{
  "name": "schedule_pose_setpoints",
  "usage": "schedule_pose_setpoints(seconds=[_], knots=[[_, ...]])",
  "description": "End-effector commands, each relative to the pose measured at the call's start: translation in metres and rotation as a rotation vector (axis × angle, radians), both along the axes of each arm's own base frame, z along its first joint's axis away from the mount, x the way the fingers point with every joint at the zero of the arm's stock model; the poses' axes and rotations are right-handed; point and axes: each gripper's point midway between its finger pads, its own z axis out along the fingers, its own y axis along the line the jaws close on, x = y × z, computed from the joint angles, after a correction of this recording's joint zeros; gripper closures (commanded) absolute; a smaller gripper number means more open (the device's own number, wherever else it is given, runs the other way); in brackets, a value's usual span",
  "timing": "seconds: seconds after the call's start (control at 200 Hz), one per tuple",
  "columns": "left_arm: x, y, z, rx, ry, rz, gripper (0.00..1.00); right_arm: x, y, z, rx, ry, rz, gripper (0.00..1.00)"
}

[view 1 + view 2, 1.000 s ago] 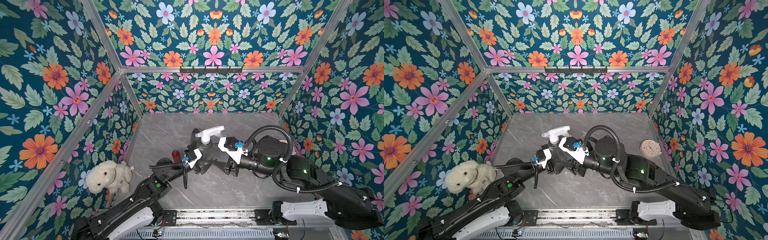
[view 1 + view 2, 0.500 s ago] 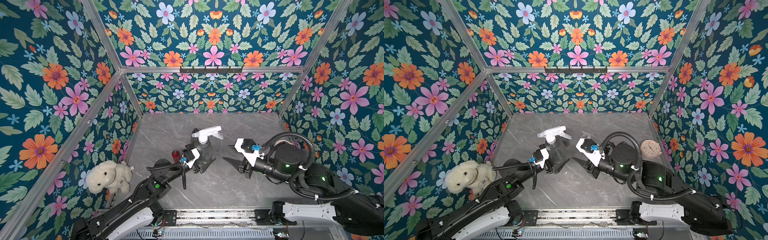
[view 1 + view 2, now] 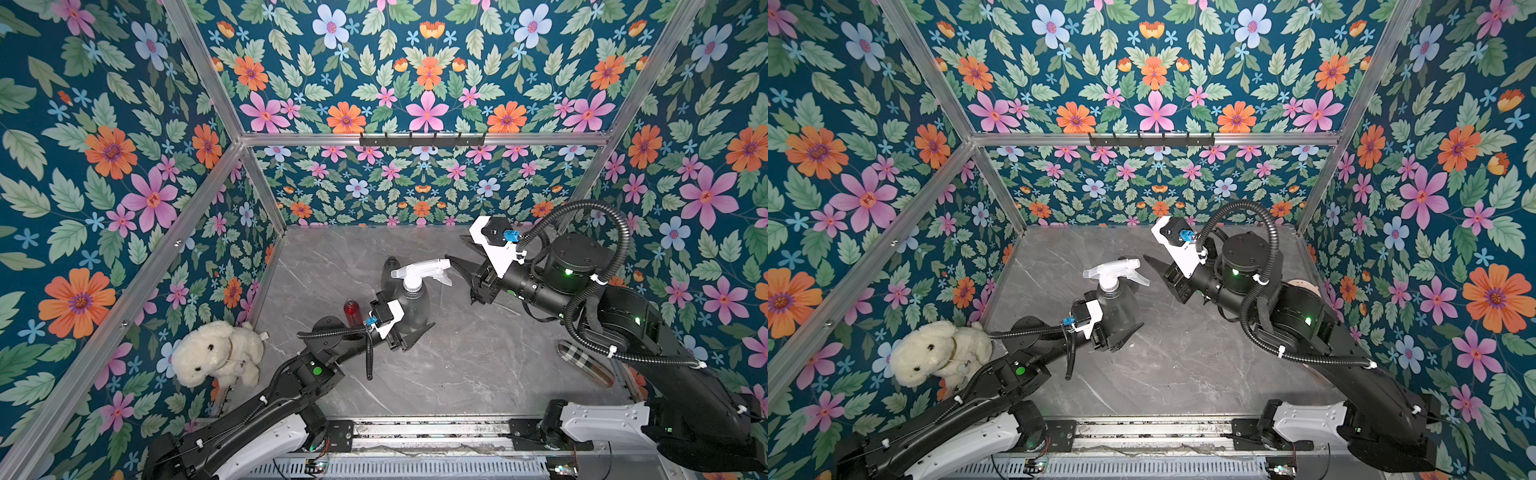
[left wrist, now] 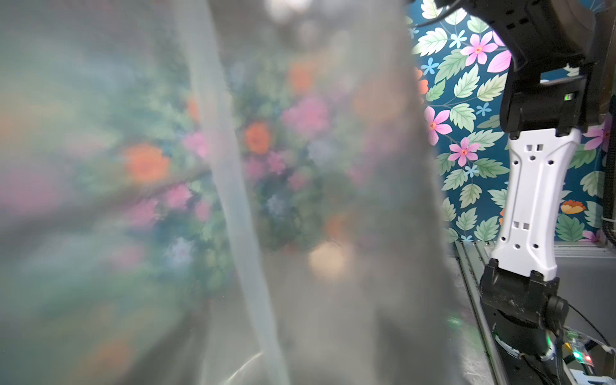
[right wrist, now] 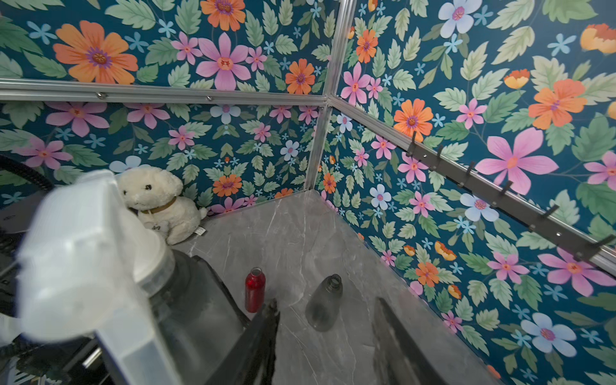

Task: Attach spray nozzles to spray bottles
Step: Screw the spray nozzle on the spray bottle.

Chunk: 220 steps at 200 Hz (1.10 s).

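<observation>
Your translucent whitish plastic trigger spray nozzle sits on the neck of a smoky-grey cone-shaped plastic bottle near the middle of the grey marble tabletop. Your left gripper clamps that bottle low on its body. Your right gripper hangs just beside the nozzle's spout, fingers apart and empty. A second uncapped grey bottle stands just behind, toward the far edge. A shiny red cylindrical bottle stands toward the left edge.
</observation>
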Motion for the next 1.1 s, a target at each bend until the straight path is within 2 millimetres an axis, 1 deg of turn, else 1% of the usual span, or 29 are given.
schedule_pose_setpoints(seconds=[0.0, 0.09, 0.19, 0.365, 0.455, 0.555, 0.64, 0.69, 0.745, 0.835, 0.905, 0.985, 1.06, 1.095], knots=[[0.002, 0.002, 0.006, -0.025, -0.007, 0.012, 1.00, -0.016, 0.016, -0.001, -0.015, 0.006, 0.108, 0.53], [0.006, 0.003, 0.005, -0.028, -0.005, 0.037, 1.00, -0.027, 0.026, -0.005, -0.036, -0.013, 0.132, 0.53], [0.010, 0.004, 0.005, -0.028, -0.002, 0.055, 1.00, -0.035, 0.036, -0.016, -0.059, -0.009, 0.145, 0.53], [0.013, 0.003, 0.002, -0.021, 0.000, 0.069, 1.00, -0.047, 0.044, -0.025, -0.062, -0.022, 0.137, 0.51], [0.013, 0.002, 0.001, -0.017, 0.001, 0.067, 1.00, -0.056, 0.051, -0.029, -0.071, -0.032, 0.148, 0.50], [0.014, 0.001, 0.001, -0.018, 0.002, 0.067, 1.00, -0.072, 0.063, -0.032, -0.075, -0.036, 0.202, 0.45], [0.013, 0.001, 0.001, -0.019, -0.001, 0.063, 1.00, -0.089, 0.070, -0.033, -0.070, -0.039, 0.274, 0.44], [0.012, 0.002, 0.001, -0.019, -0.002, 0.060, 1.00, -0.097, 0.067, -0.031, -0.047, -0.027, 0.310, 0.44], [0.010, 0.002, 0.001, -0.018, -0.006, 0.051, 1.00, -0.098, 0.061, -0.029, -0.030, -0.026, 0.306, 0.44], [0.008, 0.002, 0.001, -0.020, -0.010, 0.040, 1.00, -0.090, 0.047, -0.030, -0.030, -0.029, 0.255, 0.43], [0.004, 0.001, 0.002, -0.023, -0.017, 0.021, 1.00, -0.084, 0.037, -0.029, -0.006, 0.001, 0.252, 0.43], [-0.001, 0.000, 0.002, -0.024, -0.021, -0.008, 1.00, -0.076, 0.023, -0.023, 0.049, 0.055, 0.284, 0.45], [-0.007, -0.002, 0.003, -0.028, -0.024, -0.047, 1.00, -0.071, 0.016, -0.023, 0.056, 0.092, 0.332, 0.45], [-0.011, -0.003, 0.004, -0.031, -0.023, -0.069, 1.00, -0.073, 0.016, -0.022, 0.054, 0.110, 0.371, 0.43]])
